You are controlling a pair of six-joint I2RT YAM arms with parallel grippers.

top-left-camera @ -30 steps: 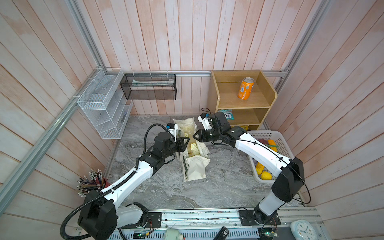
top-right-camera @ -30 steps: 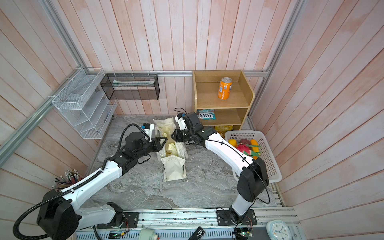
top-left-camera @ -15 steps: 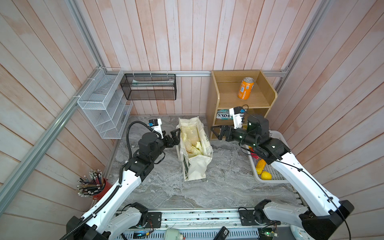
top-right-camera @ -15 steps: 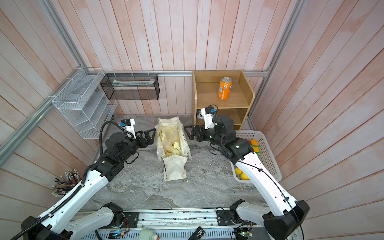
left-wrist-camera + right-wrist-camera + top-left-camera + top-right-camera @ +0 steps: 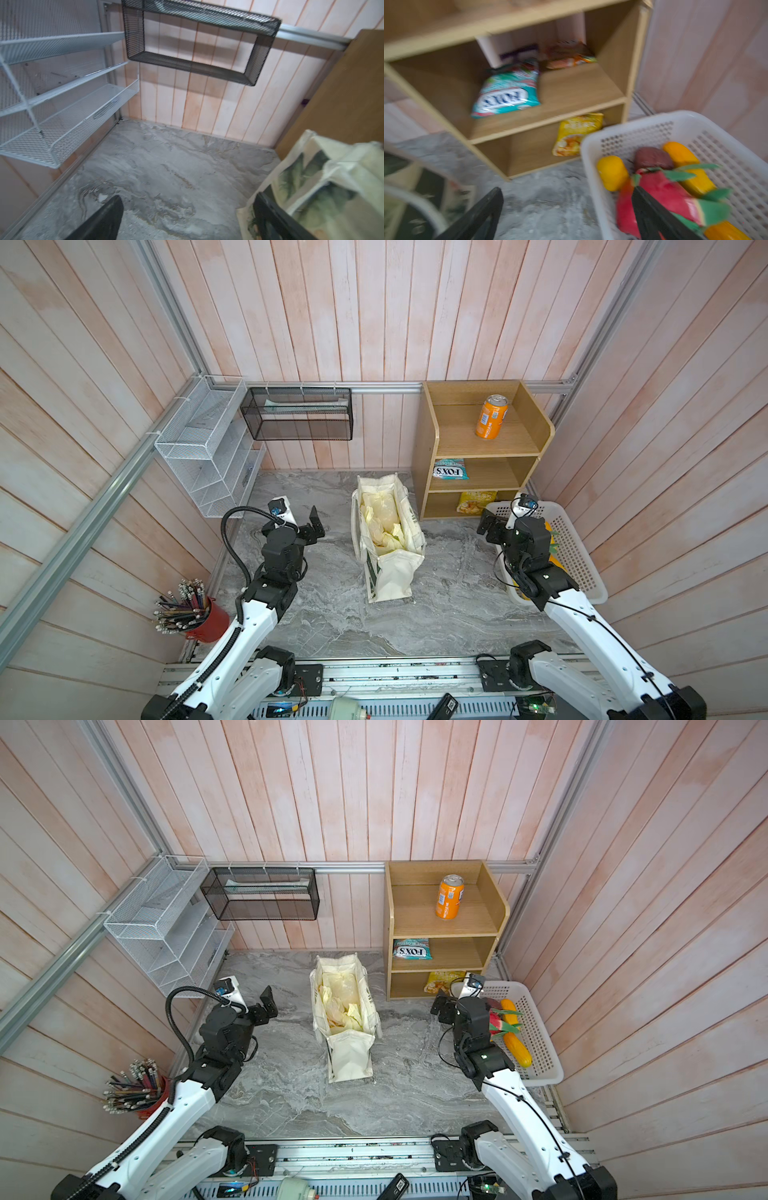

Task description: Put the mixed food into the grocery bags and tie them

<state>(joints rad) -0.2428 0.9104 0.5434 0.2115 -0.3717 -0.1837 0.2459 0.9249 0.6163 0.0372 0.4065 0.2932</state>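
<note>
Standing mouth-up, canvas tote [image 5: 390,576] runs front-to-back; L claw [image 5: 306,522] & R claw [image 5: 495,523] spread wide, nothing held.

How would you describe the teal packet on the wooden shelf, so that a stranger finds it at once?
Find the wooden shelf unit against the back wall. The teal packet lies on its middle shelf, toward the left. Only it has a white label with dark letters; the can above is orange and the lower packet is yellow.
</note>
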